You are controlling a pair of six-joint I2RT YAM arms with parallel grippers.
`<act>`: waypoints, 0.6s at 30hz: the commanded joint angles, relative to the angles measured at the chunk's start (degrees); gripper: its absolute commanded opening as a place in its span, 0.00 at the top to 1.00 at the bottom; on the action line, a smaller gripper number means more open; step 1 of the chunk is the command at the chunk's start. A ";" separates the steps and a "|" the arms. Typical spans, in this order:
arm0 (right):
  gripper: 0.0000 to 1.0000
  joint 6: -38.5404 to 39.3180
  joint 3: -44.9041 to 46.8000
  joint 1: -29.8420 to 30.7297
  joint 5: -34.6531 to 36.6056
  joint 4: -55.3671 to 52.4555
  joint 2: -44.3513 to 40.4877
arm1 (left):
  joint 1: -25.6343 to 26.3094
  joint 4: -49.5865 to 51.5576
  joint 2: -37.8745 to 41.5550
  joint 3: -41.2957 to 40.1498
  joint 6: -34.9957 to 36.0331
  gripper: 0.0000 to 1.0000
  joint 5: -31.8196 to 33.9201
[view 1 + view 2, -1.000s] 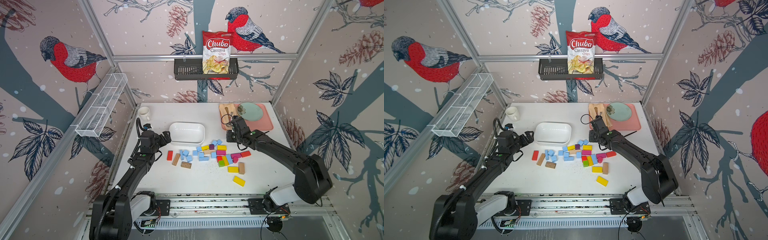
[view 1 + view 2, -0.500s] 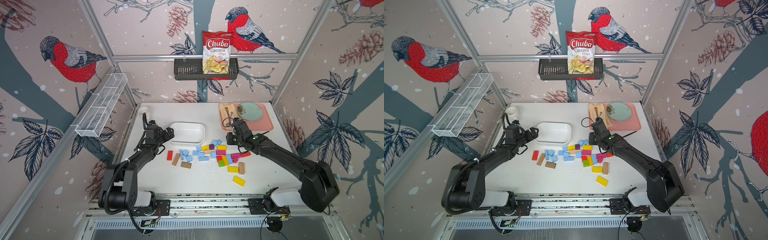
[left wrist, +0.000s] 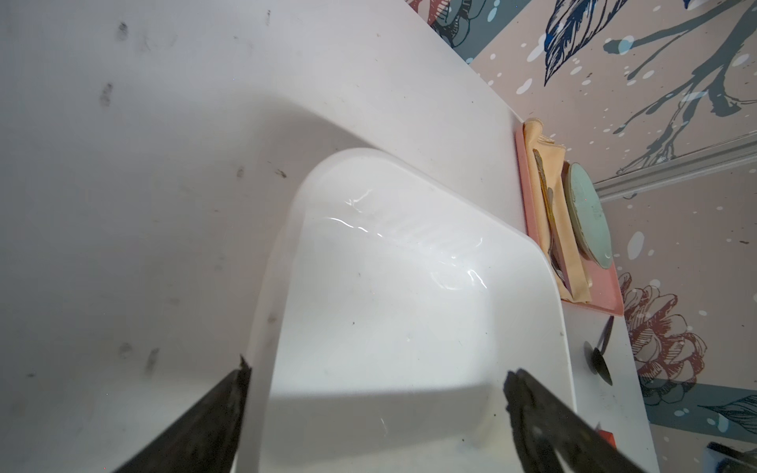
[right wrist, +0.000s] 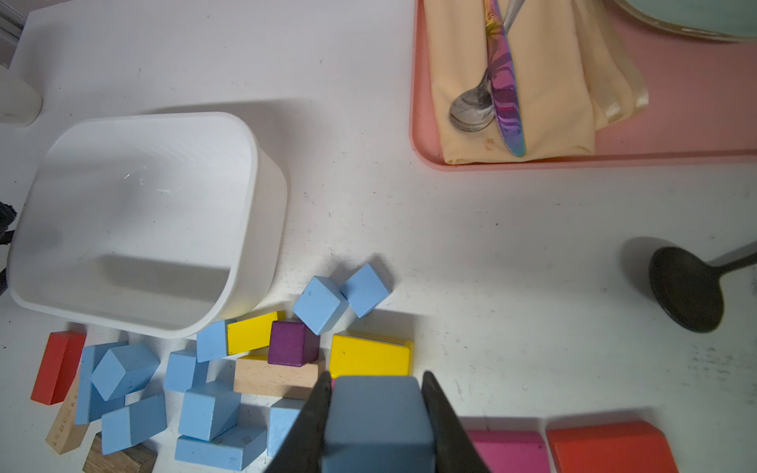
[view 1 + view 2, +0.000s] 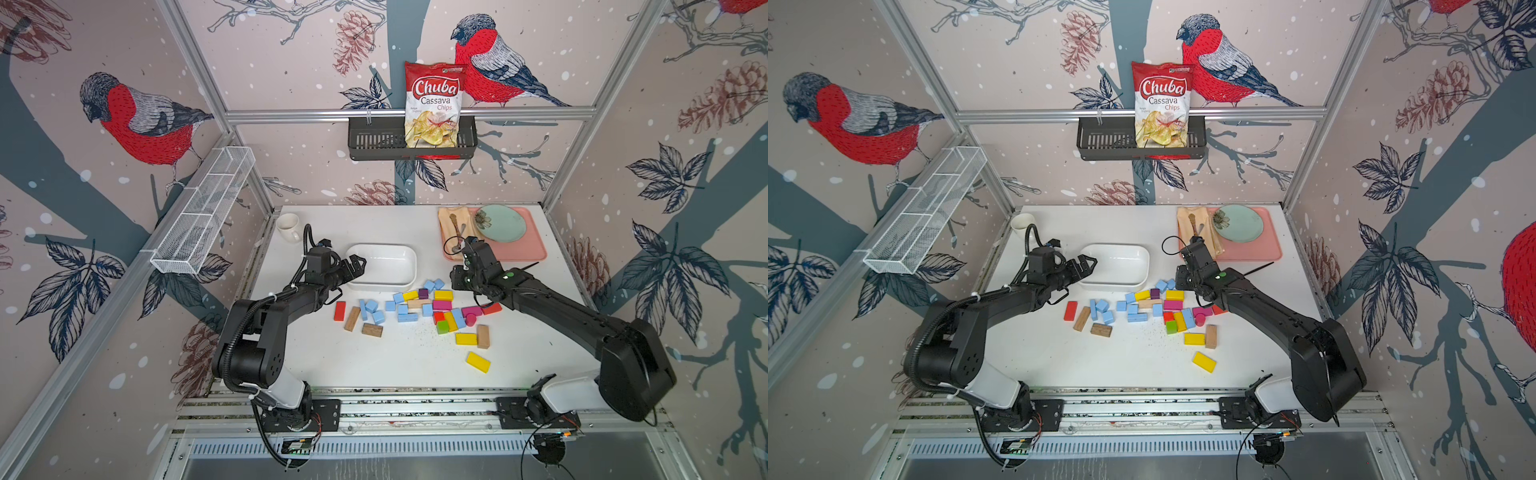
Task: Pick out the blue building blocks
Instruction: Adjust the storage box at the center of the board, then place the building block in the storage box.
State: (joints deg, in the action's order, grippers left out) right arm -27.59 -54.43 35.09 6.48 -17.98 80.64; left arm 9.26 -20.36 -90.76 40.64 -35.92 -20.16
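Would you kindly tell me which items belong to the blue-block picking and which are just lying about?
Job: blue building blocks, blue cube in the right gripper, white tub (likely destination).
Lying about: yellow block, wooden block, pink tray, mug, chips bag, black spoon.

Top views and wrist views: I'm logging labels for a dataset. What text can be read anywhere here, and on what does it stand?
"Chuba": chips bag, white script on red.
"Cassava": same bag, dark letters below the brand.
"Chips": same bag, red letters under "Cassava".
Small print on the bag: too small to read.
Faint marks on a wooden block: too blurred to read.
Nothing else carries readable text.
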 commanded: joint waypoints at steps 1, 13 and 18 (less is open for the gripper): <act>1.00 -1.91 -0.48 -0.01 -1.11 1.73 0.64 | 1.30 -5.82 -0.46 -0.14 -2.88 0.02 -2.13; 1.00 -6.17 -3.31 0.48 -3.70 3.87 3.39 | 7.70 -15.30 -1.87 -1.66 -10.48 0.02 -4.01; 1.00 -6.49 -6.90 2.54 -0.46 2.76 5.56 | 7.64 -11.22 2.06 -1.36 -7.21 0.02 -0.33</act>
State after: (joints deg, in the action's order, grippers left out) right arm -32.99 -59.27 36.77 3.97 -15.53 85.12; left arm 16.84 -30.96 -90.83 38.87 -44.88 -23.22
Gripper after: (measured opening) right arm 0.333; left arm 0.984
